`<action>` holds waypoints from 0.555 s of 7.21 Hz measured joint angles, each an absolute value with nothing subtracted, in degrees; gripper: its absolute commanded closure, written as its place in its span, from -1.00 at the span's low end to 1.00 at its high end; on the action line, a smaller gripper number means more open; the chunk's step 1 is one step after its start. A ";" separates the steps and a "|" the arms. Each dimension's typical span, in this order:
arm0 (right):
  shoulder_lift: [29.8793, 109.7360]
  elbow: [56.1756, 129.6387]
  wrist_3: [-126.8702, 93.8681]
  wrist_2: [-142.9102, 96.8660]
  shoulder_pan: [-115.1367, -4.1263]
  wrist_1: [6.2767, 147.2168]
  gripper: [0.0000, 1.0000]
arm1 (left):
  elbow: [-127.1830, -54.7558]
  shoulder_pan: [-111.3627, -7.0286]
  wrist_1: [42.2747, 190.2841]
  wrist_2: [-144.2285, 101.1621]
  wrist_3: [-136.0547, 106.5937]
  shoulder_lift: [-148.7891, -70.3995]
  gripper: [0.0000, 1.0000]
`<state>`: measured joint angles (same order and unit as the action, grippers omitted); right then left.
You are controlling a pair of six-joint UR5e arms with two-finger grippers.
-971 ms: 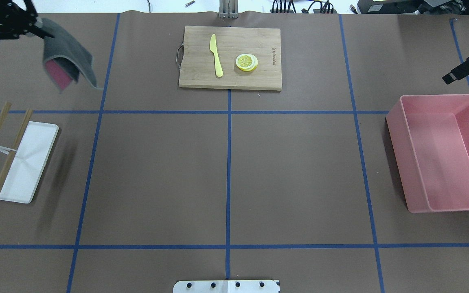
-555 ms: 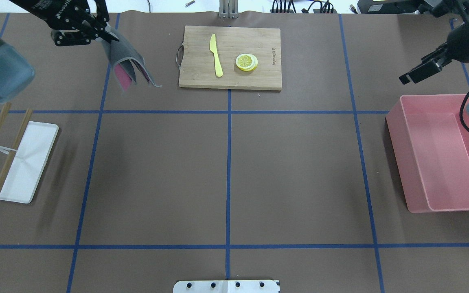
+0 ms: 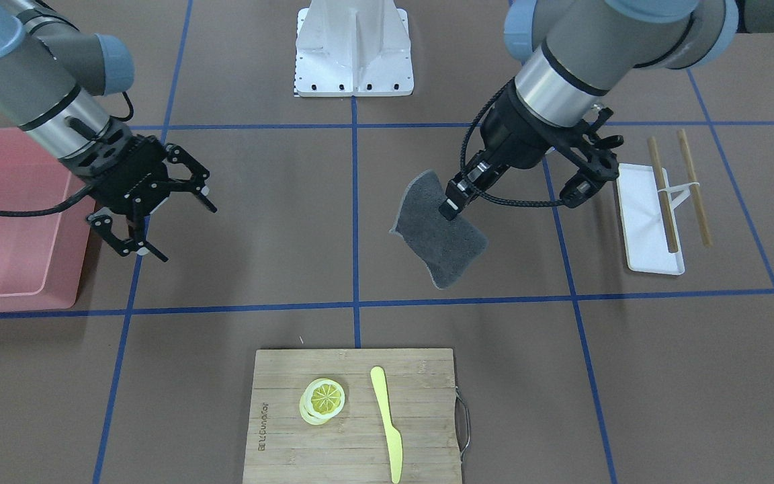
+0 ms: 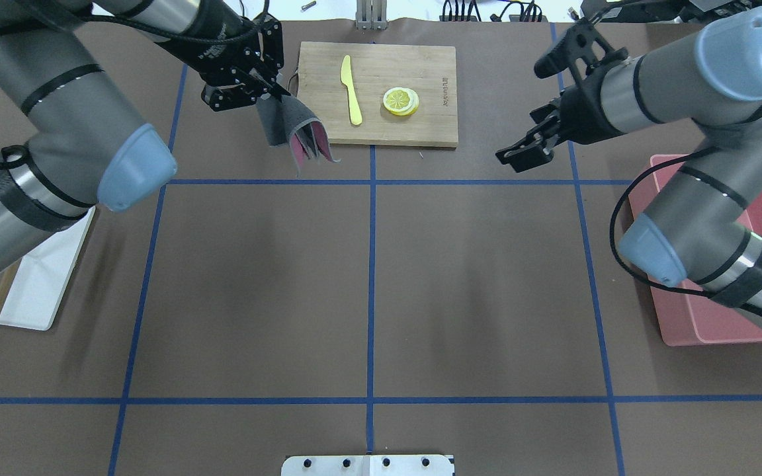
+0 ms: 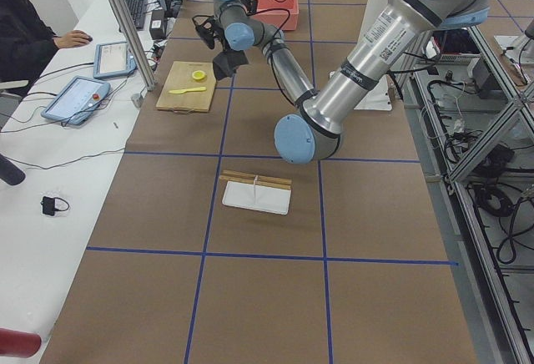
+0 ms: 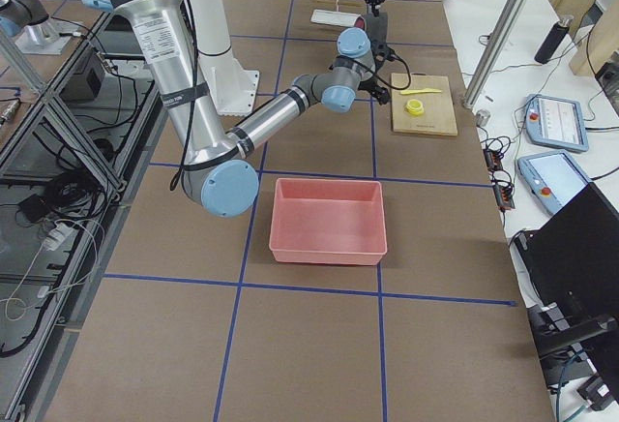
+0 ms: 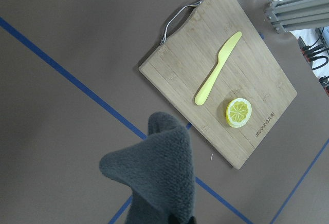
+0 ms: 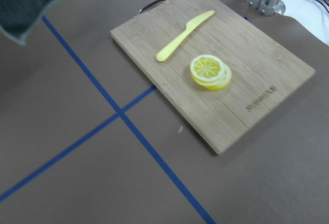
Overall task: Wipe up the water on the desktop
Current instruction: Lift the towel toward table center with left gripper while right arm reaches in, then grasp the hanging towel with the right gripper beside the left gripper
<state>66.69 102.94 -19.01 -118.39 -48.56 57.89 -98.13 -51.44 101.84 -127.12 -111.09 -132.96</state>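
The desktop (image 4: 368, 284) is a matte brown surface crossed by blue tape lines; I see no water on it. My left gripper (image 4: 274, 91) is shut on a grey cloth (image 4: 294, 129) with a pink underside. The cloth hangs folded above the desktop, next to the cutting board's left near corner. It also shows in the front view (image 3: 437, 235) under the left gripper (image 3: 453, 202), and in the left wrist view (image 7: 159, 172). My right gripper (image 3: 172, 225) is open and empty, above the desktop right of the board in the overhead view (image 4: 520, 151).
A bamboo cutting board (image 4: 414, 125) at the back centre carries a yellow knife (image 4: 350, 89) and a lemon slice (image 4: 401, 100). A pink bin (image 3: 4, 228) stands on my right, and a white tray (image 3: 646, 215) with wooden sticks on my left.
My left gripper has carried the cloth right, from the far left corner to beside the cutting board. My right arm has swung left, into view and toward the middle.
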 measured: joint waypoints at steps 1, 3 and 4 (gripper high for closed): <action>64.32 103.06 -20.58 -115.40 -45.29 57.64 -1.00 | -96.48 -49.51 101.98 -125.78 -112.84 -134.75 1.00; 61.28 103.19 -22.76 -110.84 -40.75 57.44 -1.00 | -92.95 -46.63 102.21 -125.01 -115.60 -138.32 1.00; 60.78 103.23 -23.03 -109.79 -39.79 57.41 -1.00 | -91.26 -45.91 102.32 -124.99 -116.22 -140.03 1.00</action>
<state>60.78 103.23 -23.03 -109.79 -39.79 57.41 -91.26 -45.91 102.32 -124.99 -116.22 -140.03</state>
